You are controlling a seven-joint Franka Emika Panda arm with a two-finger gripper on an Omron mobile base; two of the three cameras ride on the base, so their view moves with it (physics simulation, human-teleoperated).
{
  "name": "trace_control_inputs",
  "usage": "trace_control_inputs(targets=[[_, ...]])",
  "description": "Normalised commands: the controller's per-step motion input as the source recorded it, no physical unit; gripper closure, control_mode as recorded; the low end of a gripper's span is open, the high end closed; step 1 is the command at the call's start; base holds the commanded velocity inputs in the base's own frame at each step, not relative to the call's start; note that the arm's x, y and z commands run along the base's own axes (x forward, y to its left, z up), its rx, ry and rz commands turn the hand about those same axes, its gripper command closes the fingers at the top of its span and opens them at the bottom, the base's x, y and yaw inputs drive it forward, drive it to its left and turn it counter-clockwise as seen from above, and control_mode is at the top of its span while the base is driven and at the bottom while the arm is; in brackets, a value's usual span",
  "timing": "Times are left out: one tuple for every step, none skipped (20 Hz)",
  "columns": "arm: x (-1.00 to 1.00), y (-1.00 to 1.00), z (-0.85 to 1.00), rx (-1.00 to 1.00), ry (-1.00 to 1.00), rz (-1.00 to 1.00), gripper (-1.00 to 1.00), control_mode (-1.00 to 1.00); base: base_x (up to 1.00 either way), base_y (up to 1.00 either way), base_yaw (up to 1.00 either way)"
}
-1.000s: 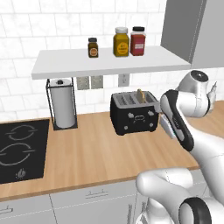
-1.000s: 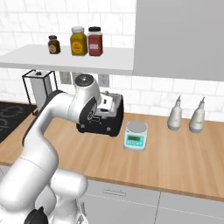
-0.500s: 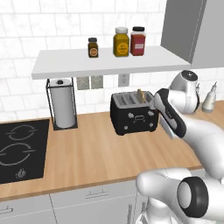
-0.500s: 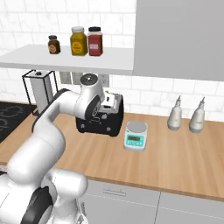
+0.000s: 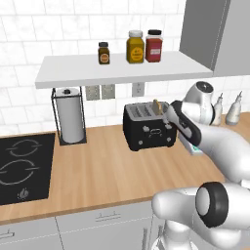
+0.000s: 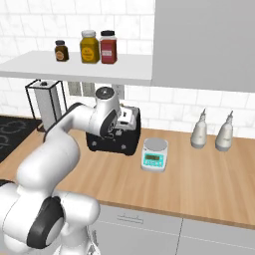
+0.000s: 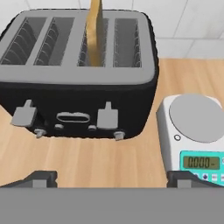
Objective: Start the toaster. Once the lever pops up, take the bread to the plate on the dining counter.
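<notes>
Hovering hand (image 7: 112, 177) open, apparently clear before toaster (image 7: 78, 65) front edge.

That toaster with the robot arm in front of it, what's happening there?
The robot is about to start the toaster. A slice of bread stands in one of its slots, sticking up above the top. The hand is open and held just in front of the toaster, touching nothing yet. A small scale sits beside it on the counter.
</notes>
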Motion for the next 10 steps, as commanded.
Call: trace_control_inputs(targets=[[0.16,0.00,-0.19,0.00,0.00,0.00,-1.00,-1.00,0.00,0.00,0.00],[0.21,0.02,-0.18,0.00,0.00,0.00,-1.00,-1.00,0.00,0.00,0.00],[0.27,0.06,-0.13,0.00,0.00,0.00,-1.00,-1.00,0.00,0.00,0.00],[0.24,0.08,-0.11,0.00,0.00,0.00,-1.00,-1.00,0.00,0.00,0.00],[0.26,0.06,-0.08,0.00,0.00,0.00,-1.00,-1.00,0.00,0.00,0.00],[0.21,0.06,-0.08,0.00,0.00,0.00,-1.00,-1.00,0.00,0.00,0.00],[0.21,0.06,-0.09,0.00,0.00,0.00,1.00,-1.00,0.00,0.00,0.00],[0.26,0.04,-0.16,0.00,0.00,0.00,1.00,-1.00,0.00,0.00,0.00],[0.29,0.08,-0.23,0.00,0.00,0.00,1.00,-1.00,0.00,0.00,0.00],[0.41,0.10,-0.29,0.00,0.00,0.00,1.00,-1.00,0.00,0.00,0.00]])
